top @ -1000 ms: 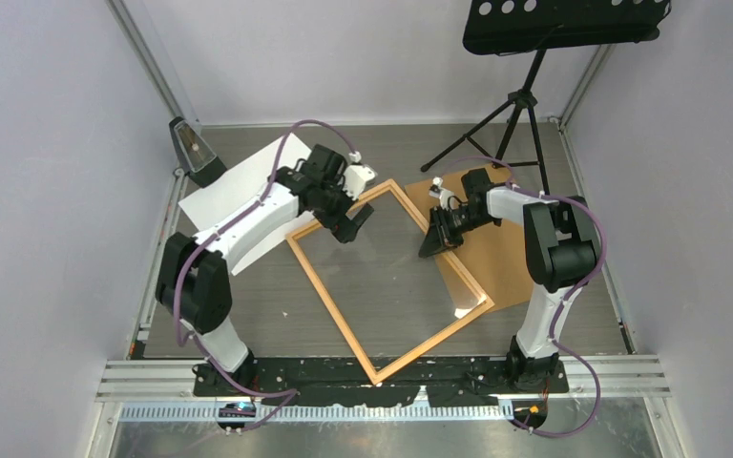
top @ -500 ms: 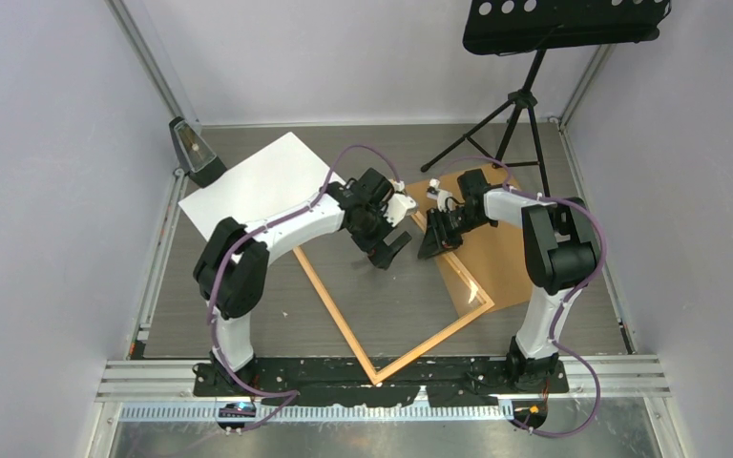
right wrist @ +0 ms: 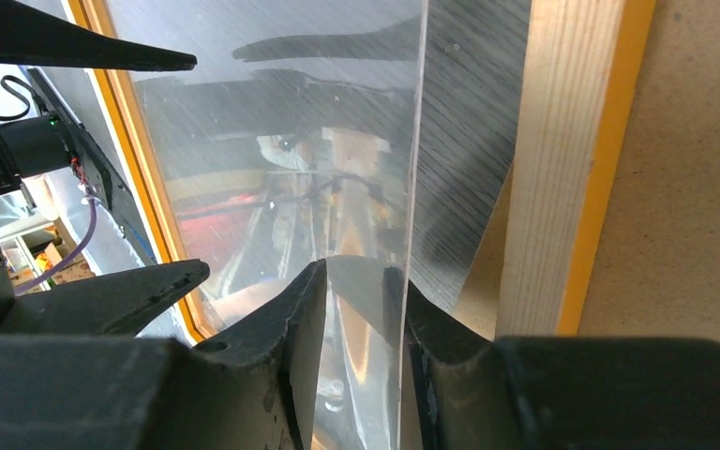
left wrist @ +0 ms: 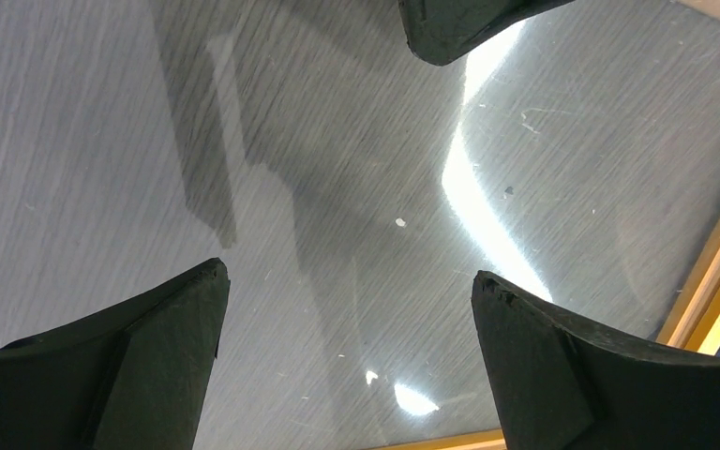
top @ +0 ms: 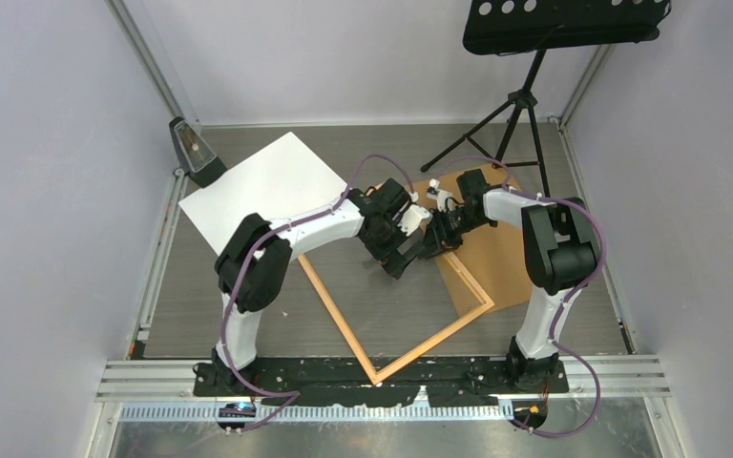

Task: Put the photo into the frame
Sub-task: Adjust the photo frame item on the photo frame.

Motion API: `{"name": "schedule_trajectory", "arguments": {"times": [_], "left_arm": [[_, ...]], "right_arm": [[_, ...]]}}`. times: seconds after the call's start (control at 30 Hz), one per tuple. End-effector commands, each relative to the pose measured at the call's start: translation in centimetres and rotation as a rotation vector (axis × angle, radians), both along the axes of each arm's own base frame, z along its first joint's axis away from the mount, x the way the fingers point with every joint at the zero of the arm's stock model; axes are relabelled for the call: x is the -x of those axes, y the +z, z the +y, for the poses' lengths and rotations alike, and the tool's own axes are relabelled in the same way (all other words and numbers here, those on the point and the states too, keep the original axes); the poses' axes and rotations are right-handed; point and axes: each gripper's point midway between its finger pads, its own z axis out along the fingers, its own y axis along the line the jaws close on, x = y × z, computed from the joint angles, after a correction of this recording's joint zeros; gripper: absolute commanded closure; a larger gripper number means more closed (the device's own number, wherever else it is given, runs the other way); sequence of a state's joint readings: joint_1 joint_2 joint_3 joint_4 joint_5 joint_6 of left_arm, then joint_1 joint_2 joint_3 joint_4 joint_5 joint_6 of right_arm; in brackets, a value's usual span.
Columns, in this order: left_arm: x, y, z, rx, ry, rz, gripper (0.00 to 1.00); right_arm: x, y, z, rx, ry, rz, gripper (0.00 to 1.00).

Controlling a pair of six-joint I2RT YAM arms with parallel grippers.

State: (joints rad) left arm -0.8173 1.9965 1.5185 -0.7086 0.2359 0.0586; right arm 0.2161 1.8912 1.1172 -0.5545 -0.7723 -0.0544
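The photo (top: 258, 186) lies white side up at the far left of the table. The orange frame (top: 334, 310) lies at the centre, turned diagonally; its edge also shows in the left wrist view (left wrist: 712, 272) and the right wrist view (right wrist: 562, 159). My right gripper (top: 431, 243) (right wrist: 364, 272) is opening around the edge of the clear sheet (right wrist: 272, 141) at the frame's far right side. My left gripper (top: 398, 256) (left wrist: 347, 277) is open and empty, low over the clear sheet (left wrist: 356, 187) inside the frame, right next to the right gripper.
The brown backing board (top: 511, 258) (right wrist: 694, 187) lies under the frame's right side. A music stand's tripod (top: 525, 105) stands at the back right. A small black object (top: 191, 148) sits in the far left corner. Walls close in both sides.
My left arm has moved a short way right and toward the near side, to beside the right gripper. The right gripper has stayed on the clear sheet.
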Motion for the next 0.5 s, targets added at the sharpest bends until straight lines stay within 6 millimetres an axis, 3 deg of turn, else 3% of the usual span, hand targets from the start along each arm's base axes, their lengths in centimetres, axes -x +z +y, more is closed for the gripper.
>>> {"name": "schedule_trajectory", "arguments": {"times": [0.0,0.47], "left_arm": [[-0.2,0.5,-1.1,0.022,0.001,-0.006,0.01],[1.4,-1.4,-1.5,-0.025,-0.033,0.024,0.01]], "right_arm": [[-0.7,1.6,0.2,0.006,0.009,-0.083,0.65],[-1.0,2.6,-0.4,0.041,0.013,-0.131,0.55]]}}
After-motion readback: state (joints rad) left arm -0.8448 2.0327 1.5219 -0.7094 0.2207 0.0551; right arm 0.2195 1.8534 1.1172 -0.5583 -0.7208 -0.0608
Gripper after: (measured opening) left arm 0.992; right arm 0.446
